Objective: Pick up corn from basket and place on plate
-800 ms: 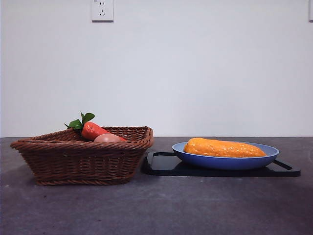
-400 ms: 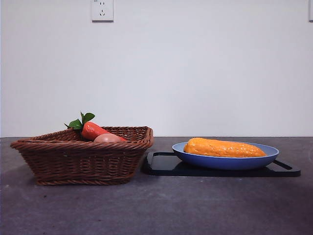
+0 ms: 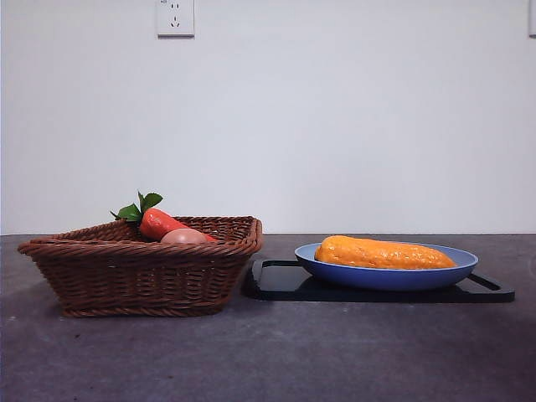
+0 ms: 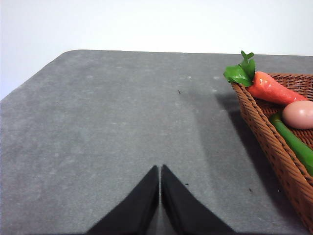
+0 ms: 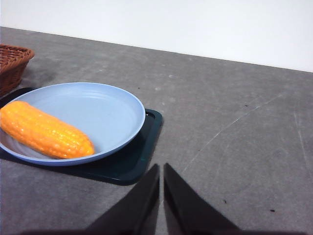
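The orange-yellow corn lies lengthwise in the blue plate, which rests on a flat black tray. The right wrist view shows the same corn on the plate. To the left stands the brown wicker basket. My right gripper is shut and empty, off to the side of the plate, over bare table. Beside the basket, my left gripper is shut and empty too. Neither arm shows in the front view.
In the basket lie a red carrot with green leaves, a pinkish round item and a green vegetable. A wall with a socket stands behind the grey table.
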